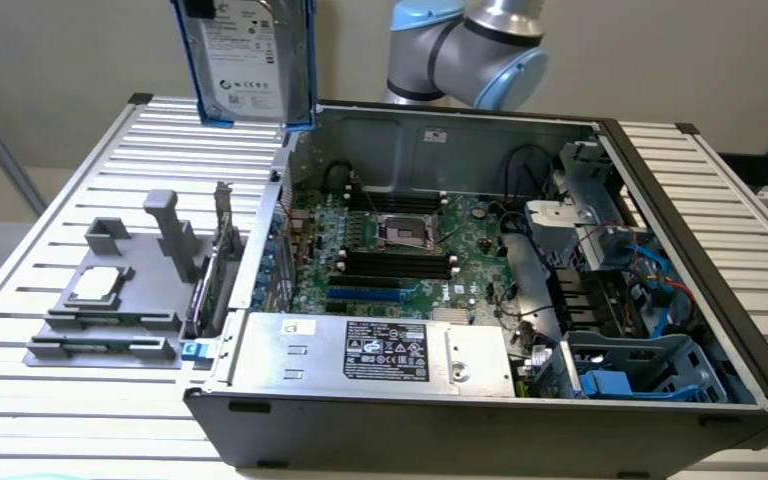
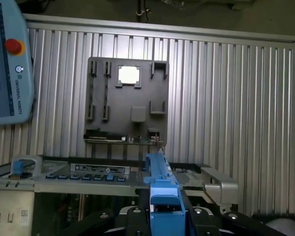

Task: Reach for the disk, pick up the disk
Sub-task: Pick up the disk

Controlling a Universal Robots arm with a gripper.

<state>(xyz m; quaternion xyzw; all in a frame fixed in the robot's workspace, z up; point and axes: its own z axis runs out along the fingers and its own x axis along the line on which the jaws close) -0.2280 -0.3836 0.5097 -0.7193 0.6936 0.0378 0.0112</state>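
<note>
The disk (image 1: 244, 60) hangs upright in the air above the far corner of the open computer case, on the exterior view's left. Its white label with black print faces the camera, with blue rails down both sides. Its top runs out of the picture. In the wrist view the disk (image 2: 160, 179) shows edge-on as a blue rail. My gripper (image 2: 163, 216) is shut on it, with black jaws on either side of the rail. The grey-blue arm (image 1: 471, 45) rises behind the case.
The open computer case (image 1: 704, 250) holds a motherboard, a power supply and a blue drive cage (image 1: 638, 370). A grey fixture (image 1: 117, 320) (image 2: 128, 118) carries a small CPU chip (image 1: 97, 285) (image 2: 129, 73) on the slatted table (image 1: 11, 400). A teach pendant (image 2: 7, 64) lies at the table's edge.
</note>
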